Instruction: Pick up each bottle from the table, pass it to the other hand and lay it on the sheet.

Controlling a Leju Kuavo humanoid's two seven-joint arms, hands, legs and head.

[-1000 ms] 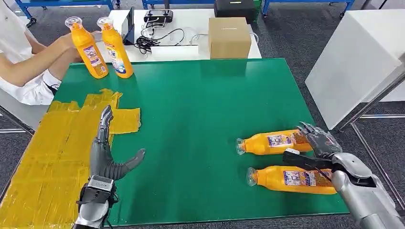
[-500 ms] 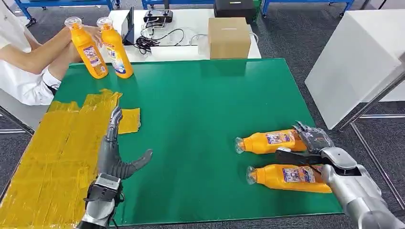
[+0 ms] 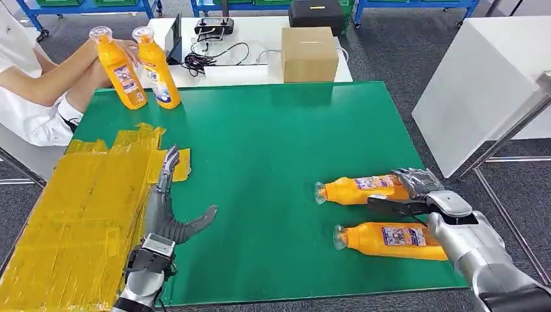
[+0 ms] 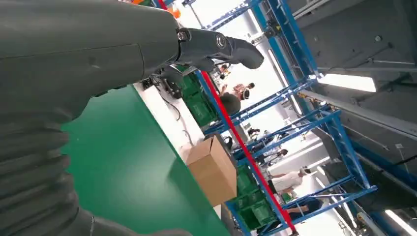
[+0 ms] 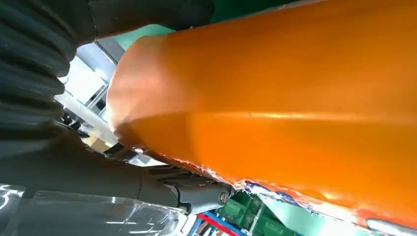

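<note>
Two orange bottles lie on their sides at the right of the green table [image 3: 273, 136], caps pointing left. My right hand [image 3: 416, 192] wraps the base of the far lying bottle [image 3: 360, 190]: fingers curl over it and the thumb lies along its near side. In the right wrist view that bottle [image 5: 275, 98] is pressed close against the hand [image 5: 74, 162]. The near lying bottle [image 3: 390, 239] rests free. My left hand [image 3: 166, 209] hovers open by the yellow sheet [image 3: 71, 201], fingers straight, thumb out; it holds nothing [image 4: 88, 54].
A seated person at the far left holds two upright orange bottles [image 3: 119, 68] [image 3: 157, 68] on the table's back corner. Behind the table stand a cardboard box [image 3: 310, 53] and a white bench with cables [image 3: 221, 58]. A white cabinet [image 3: 481, 84] stands to the right.
My right hand's fingers have curled down over the far lying bottle's base. My left hand has moved a little to the right. The view has shifted slightly.
</note>
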